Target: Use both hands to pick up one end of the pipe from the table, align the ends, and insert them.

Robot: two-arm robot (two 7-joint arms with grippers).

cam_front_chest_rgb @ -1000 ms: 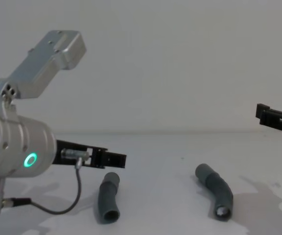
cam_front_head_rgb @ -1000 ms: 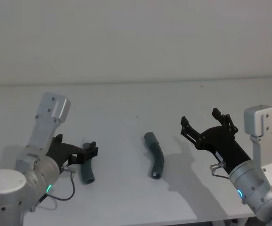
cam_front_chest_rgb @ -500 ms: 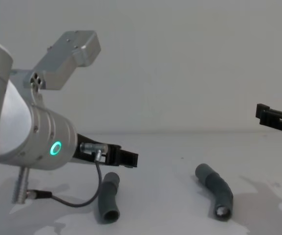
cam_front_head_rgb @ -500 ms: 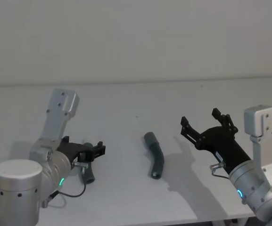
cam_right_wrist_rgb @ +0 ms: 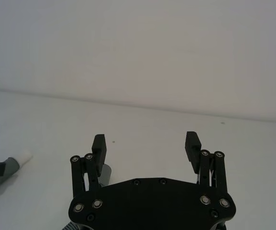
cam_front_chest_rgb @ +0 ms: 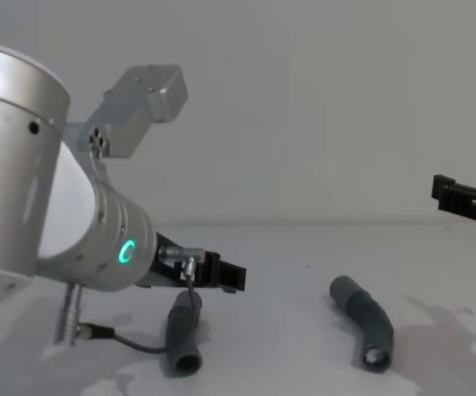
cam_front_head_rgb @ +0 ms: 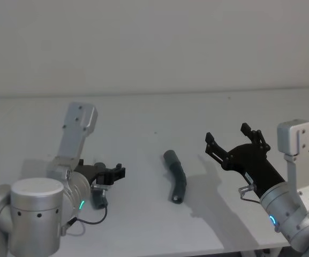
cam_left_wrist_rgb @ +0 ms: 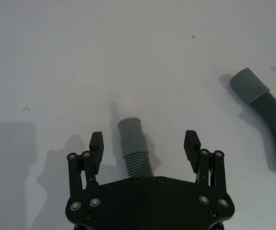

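Both wide-fingered: left black gripper [cam_left_wrist_rgb: 144, 139] is hovering over ribbed dark grey hose piece [cam_left_wrist_rgb: 134, 146] on white counter [cam_front_head_rgb: 143, 118], needing lowering; right black gripper [cam_front_head_rgb: 228, 135] is hovering aside.

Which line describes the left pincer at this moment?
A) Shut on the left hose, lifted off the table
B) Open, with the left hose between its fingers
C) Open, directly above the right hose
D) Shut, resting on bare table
B: the left wrist view shows the left pincer open, one finger on each side of the left hose, which lies on the table.
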